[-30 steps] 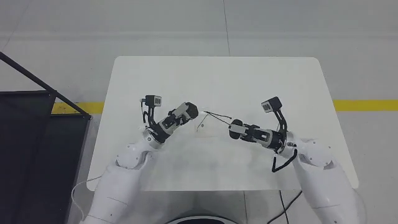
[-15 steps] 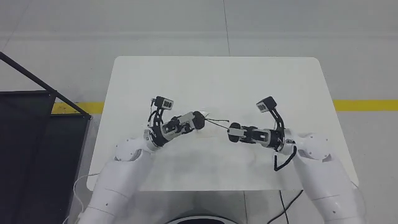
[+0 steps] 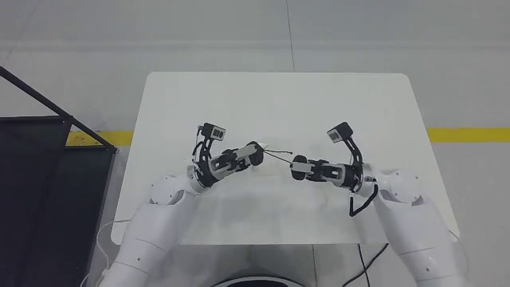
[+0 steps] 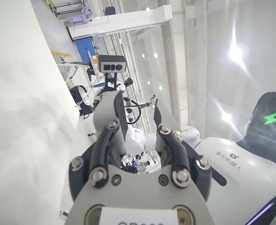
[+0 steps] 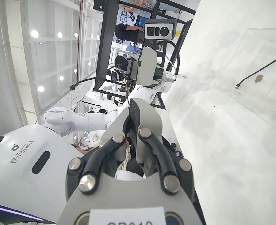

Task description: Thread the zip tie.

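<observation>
A thin black zip tie (image 3: 279, 155) spans the short gap between my two grippers above the middle of the white table (image 3: 319, 104). My right gripper (image 3: 295, 165) is shut on one end of it. In the right wrist view the strap (image 5: 125, 80) curves away from the right gripper (image 5: 133, 105) toward the other arm. My left gripper (image 3: 259, 153) faces it from the left. In the left wrist view the left gripper (image 4: 136, 101) is open, and the tie's free end (image 4: 152, 99) hangs just off one fingertip.
A small white piece (image 3: 263, 145) lies on the table beside the left gripper. A clear panel (image 5: 257, 76) with a black cable on it sits near the table's middle. A black frame (image 3: 48, 108) stands to the left.
The left arm has swung right toward the right gripper, closing the gap to the tie's free end. The right gripper has crept slightly left, still holding the tie.
</observation>
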